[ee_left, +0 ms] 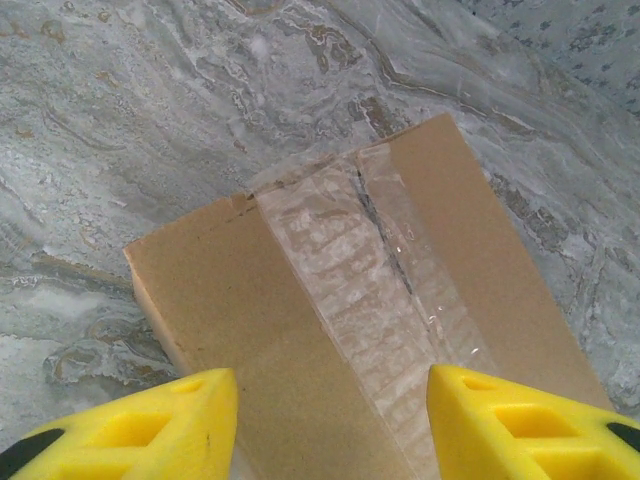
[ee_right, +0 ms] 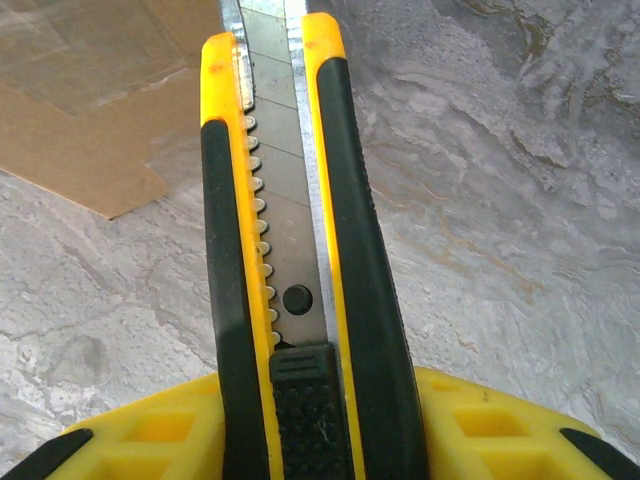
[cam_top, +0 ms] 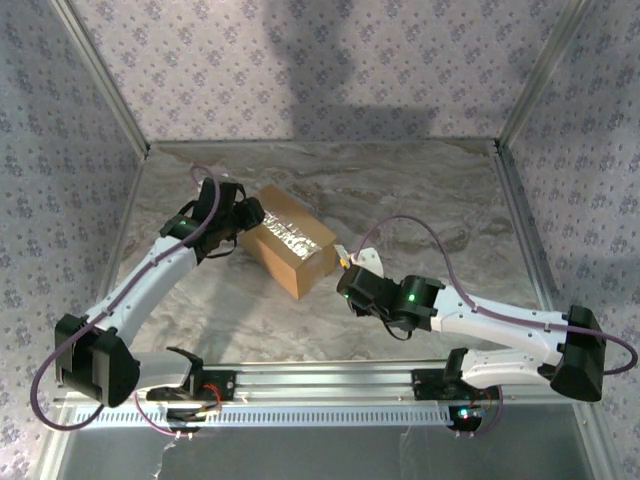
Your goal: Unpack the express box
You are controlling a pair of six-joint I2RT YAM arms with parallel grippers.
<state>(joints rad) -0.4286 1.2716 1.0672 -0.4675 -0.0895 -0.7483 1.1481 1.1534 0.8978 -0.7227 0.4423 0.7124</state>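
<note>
The express box (cam_top: 290, 245) is a brown carton lying at an angle on the marble-patterned table, flaps down, with shiny clear tape (ee_left: 350, 290) along its seam. A dark slit runs through the far part of the tape. My left gripper (cam_top: 243, 216) sits at the box's left end. Its yellow fingers (ee_left: 170, 420) stand apart over the box top, and the left gripper (ee_left: 333, 378) is open. My right gripper (cam_top: 352, 287) is just off the box's right corner, shut on a yellow-and-black utility knife (ee_right: 290, 200). The blade points toward the box corner (ee_right: 80, 120).
Patterned walls with metal posts close in the table on the left, back and right. A metal rail (cam_top: 320, 385) carrying both arm bases runs along the near edge. Bare tabletop (cam_top: 420, 190) lies behind and to the right of the box.
</note>
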